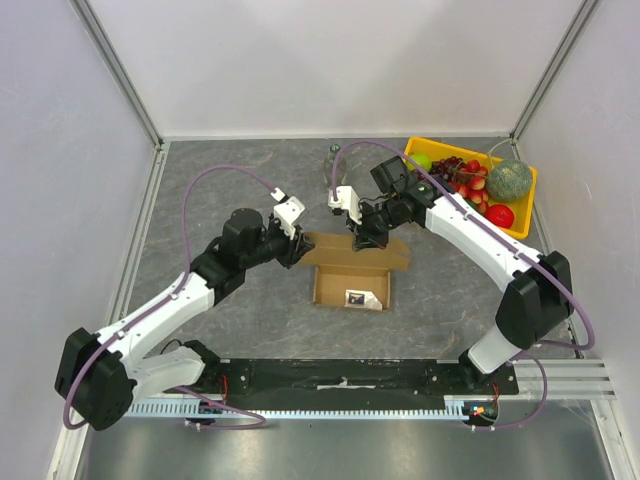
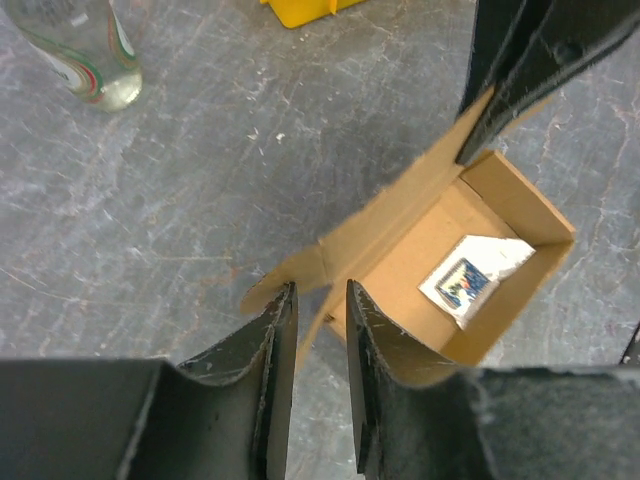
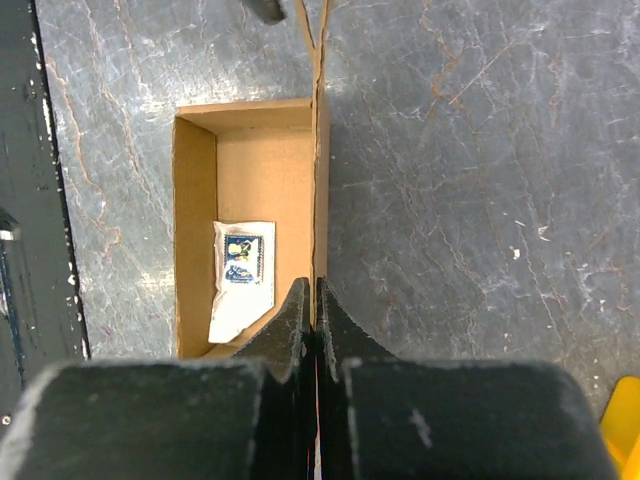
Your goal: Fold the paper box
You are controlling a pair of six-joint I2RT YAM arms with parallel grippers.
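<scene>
pinching paper box [image 1: 335, 285] lid in right fingers [image 3: 293, 322], left fingers [image 2: 272, 345] apart astride flap, contact unclear

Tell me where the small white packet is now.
In the top view, the white packet lies inside the open paper box, in its near right corner, at the middle of the table.
</scene>
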